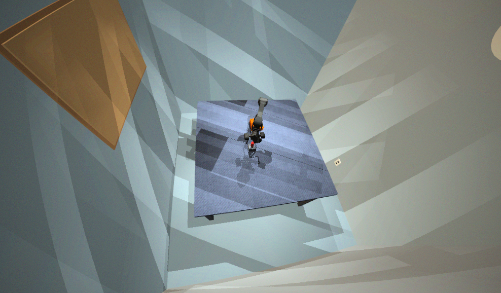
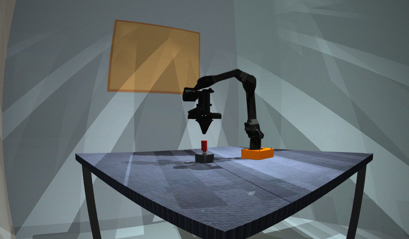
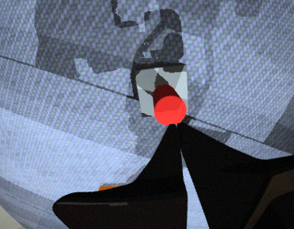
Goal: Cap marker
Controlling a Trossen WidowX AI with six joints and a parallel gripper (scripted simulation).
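Observation:
The red cap (image 1: 252, 144) (image 2: 203, 145) (image 3: 170, 112) sits upright on top of the marker, in line with it. A short pale band of the marker (image 2: 204, 152) shows between the cap and the holder; whether the cap is fully clicked on cannot be told. The grey holder block (image 2: 204, 158) (image 3: 181, 81) stands on the table around the marker's lower end. My gripper (image 2: 203, 133) (image 3: 176, 129) is shut with nothing between its fingers. It points down, with its tips a small gap above the cap's top, not touching it in the exterior view.
The table (image 1: 266, 185) (image 2: 224, 207) is blue-grey with shadows and light stripes over it. The arm's orange base (image 1: 251, 122) (image 2: 257, 154) stands on it, to the right of the holder in the exterior view. An orange panel (image 1: 74, 65) (image 2: 158, 56) is on the wall.

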